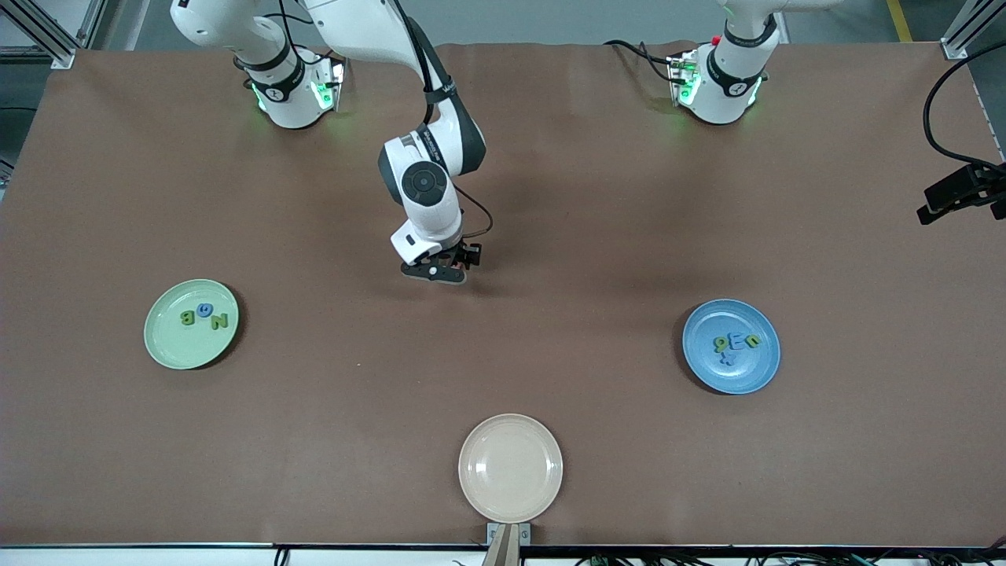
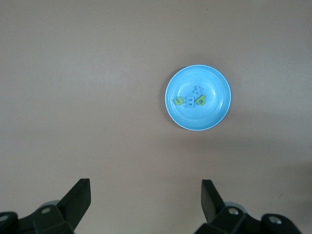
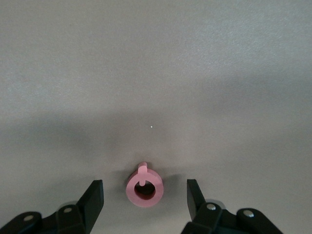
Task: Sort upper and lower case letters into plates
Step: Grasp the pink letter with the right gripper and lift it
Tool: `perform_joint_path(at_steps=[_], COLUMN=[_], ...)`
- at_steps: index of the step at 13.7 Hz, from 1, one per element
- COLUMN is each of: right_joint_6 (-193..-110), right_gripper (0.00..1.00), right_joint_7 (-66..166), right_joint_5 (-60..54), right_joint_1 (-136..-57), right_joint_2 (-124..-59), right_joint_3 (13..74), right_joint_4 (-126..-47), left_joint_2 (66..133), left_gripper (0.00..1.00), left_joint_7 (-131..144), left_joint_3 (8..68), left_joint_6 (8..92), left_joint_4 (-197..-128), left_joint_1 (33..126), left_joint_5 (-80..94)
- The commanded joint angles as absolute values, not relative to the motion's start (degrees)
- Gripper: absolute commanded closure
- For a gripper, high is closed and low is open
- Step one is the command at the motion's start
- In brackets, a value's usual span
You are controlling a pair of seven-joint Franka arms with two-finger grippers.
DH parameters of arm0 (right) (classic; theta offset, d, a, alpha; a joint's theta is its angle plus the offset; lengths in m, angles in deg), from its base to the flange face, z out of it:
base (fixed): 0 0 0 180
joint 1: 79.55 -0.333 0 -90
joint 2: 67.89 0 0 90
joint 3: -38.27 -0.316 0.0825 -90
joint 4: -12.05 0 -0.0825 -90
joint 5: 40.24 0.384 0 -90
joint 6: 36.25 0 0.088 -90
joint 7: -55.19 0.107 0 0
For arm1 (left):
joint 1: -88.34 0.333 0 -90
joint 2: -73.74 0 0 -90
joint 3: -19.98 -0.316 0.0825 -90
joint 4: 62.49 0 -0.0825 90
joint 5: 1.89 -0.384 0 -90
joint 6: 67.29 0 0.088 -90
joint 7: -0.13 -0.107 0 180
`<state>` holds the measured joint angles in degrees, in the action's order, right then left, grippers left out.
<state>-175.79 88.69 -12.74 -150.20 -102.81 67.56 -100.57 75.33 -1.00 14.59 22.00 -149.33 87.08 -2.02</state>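
The pink-red Q [image 3: 131,192] lies flat on the brown table near its middle. My right gripper [image 3: 145,183] is open and low over it, one finger on each side and neither touching. In the front view the right gripper [image 1: 435,273] hides the Q. The pale green plate [image 1: 169,346] toward the right arm's end holds the green B [image 1: 187,317], blue G [image 1: 204,310] and green N [image 1: 219,321]. The blue plate [image 1: 754,373] toward the left arm's end holds the lower case letters [image 1: 735,342]. My left gripper [image 2: 146,183] is open and empty, high above the table, and sees the blue plate [image 2: 195,119].
An empty cream-beige plate [image 1: 511,468] sits at the table edge nearest the front camera. The black thing at the right edge of the front view is my left gripper. Bare brown table lies between the plates.
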Motion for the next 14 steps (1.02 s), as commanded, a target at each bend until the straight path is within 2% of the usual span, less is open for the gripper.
perform_joint_path(at_steps=[1,5,7,9,12,14], right_joint_6=[-175.82,-175.73,-175.82,-175.82,-175.82,-175.74], right_gripper=[0.28,0.45,0.46,0.52,0.77,0.86], right_joint_7=[89.29,89.29,89.29,89.20,89.11,88.94], right_joint_5=[-11.32,-11.32,-11.32,-11.32,-11.41,-11.50], right_joint_1=[-150.57,-150.57,-150.57,-150.48,-150.04,-150.04], right_joint_2=[-104.19,-104.28,-104.72,-104.81,-104.81,-104.72], right_joint_3=[67.54,67.01,66.66,66.66,66.66,66.74], right_joint_4=[-99.40,-99.49,-99.49,-99.49,-99.40,-99.40], left_joint_2=[74.27,74.27,74.44,74.18,74.00,73.83], left_gripper=[0.00,0.00,0.00,0.00,0.00,0.00], left_joint_7=[-1.90,-1.20,-0.75,1.17,4.87,5.13], left_joint_3=[14.79,16.02,17.43,19.44,22.44,23.75], left_joint_6=[19.03,18.84,19.01,19.80,20.95,21.30], left_joint_4=[-149.50,-149.76,-149.94,-150.72,-151.34,-151.43], left_joint_1=[87.37,87.02,87.02,87.02,87.28,87.11], left_joint_5=[-0.92,-0.92,-0.92,-0.92,-0.92,-0.48])
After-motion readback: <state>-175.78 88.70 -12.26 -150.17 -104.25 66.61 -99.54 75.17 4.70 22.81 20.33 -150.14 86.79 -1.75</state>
